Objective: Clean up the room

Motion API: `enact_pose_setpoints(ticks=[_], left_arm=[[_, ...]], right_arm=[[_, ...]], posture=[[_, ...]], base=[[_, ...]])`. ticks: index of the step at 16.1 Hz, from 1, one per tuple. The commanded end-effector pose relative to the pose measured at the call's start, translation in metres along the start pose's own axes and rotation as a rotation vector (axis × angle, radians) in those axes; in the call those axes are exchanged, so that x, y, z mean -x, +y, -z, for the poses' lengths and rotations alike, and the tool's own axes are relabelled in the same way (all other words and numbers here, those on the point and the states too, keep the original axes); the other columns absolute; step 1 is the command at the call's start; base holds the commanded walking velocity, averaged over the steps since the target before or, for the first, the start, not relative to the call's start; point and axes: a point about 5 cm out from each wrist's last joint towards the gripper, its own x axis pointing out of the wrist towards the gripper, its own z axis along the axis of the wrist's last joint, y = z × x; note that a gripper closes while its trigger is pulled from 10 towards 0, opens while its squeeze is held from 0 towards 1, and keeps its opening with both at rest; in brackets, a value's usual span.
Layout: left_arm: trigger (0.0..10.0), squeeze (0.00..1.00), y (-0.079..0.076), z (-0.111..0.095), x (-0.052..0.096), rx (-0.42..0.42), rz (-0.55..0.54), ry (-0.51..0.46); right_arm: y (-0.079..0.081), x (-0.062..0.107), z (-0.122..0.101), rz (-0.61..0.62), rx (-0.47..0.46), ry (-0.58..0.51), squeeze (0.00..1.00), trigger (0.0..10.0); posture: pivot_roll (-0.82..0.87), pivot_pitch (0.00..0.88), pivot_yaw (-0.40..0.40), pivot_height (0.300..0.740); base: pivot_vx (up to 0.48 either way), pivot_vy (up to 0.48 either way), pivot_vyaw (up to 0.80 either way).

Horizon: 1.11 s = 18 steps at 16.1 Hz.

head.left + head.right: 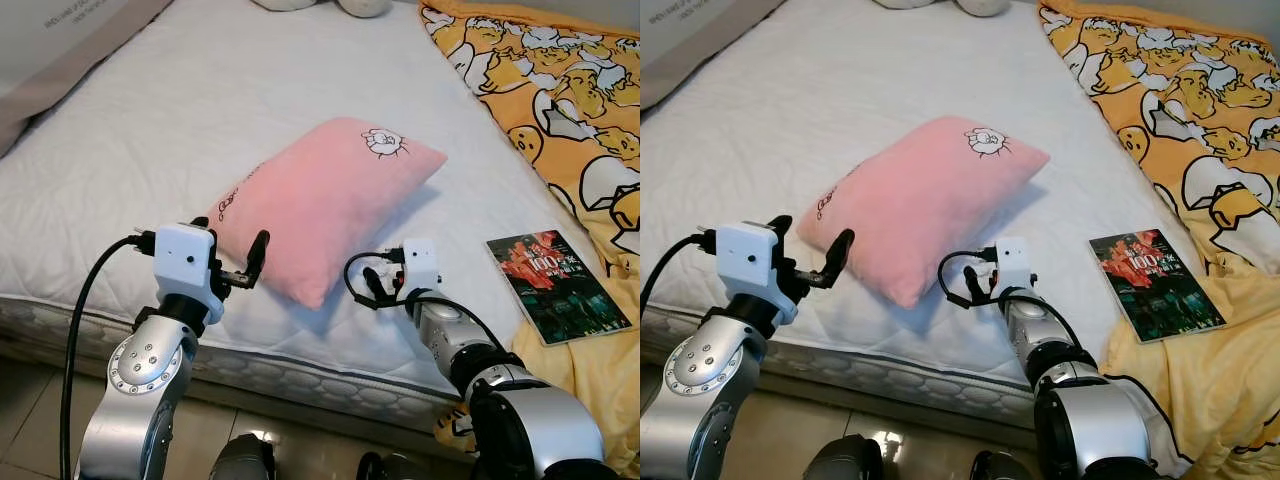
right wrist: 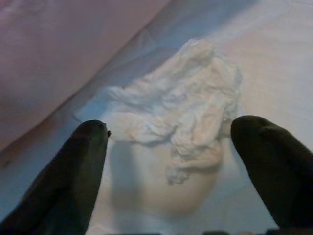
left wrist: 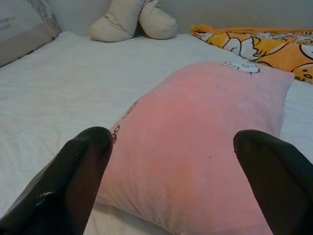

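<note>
Crumpled white tissue [image 2: 183,115] lies on the white quilted bed [image 1: 200,130] just beside the soft pink rectangular pillow [image 1: 325,205], between the released fingers of the right tool [image 2: 168,161]; its long axis is unclear. Left tool [image 1: 240,262] hovers released at the pillow's near corner. Glossy dark book [image 1: 558,283] lies beside the yellow cartoon-print blanket [image 1: 560,90].

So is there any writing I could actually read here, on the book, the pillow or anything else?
"100": large number on the book cover; its other print is too small to read.
Dark script along the pink pillow edge: too small and blurred to read.
Grey lettering on the large pillow at the bed's corner: unreadable.
</note>
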Motion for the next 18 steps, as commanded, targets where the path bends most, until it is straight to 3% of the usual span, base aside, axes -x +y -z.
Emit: enact_pose_setpoints(ticks=[1, 12, 15, 18], left_arm=[[10.0, 0.00, -0.001, -0.003, 0.001, -0.011, 0.005, -0.003], [10.0, 0.00, -0.007, -0.001, -0.007, -0.004, 0.027, -0.006], [10.0, 0.00, -0.008, -0.001, -0.009, -0.005, 0.037, -0.008], [10.0, 0.00, -0.008, 0.001, -0.013, -0.003, 0.043, -0.010]], right_arm=[[-0.002, 0.001, 0.009, 0.014, -0.006, 0.045, 0.00, 0.0], [0.000, 0.001, 0.008, 0.028, 0.016, 0.009, 0.00, 0.0], [0.006, 0.000, 0.002, 0.005, 0.013, -0.032, 0.00, 0.0], [0.011, -0.002, -0.024, -0.010, -0.007, -0.168, 0.00, 0.0]], posture=[[0.32, 0.165, -0.050, 0.726], [0.30, 0.135, -0.047, 0.726], [0.29, 0.117, -0.046, 0.726], [0.28, 0.097, -0.049, 0.726]], base=[[0.000, 0.000, 0.00], [0.000, 0.000, 0.00], [0.000, 0.000, 0.00], [0.000, 0.000, 0.00]])
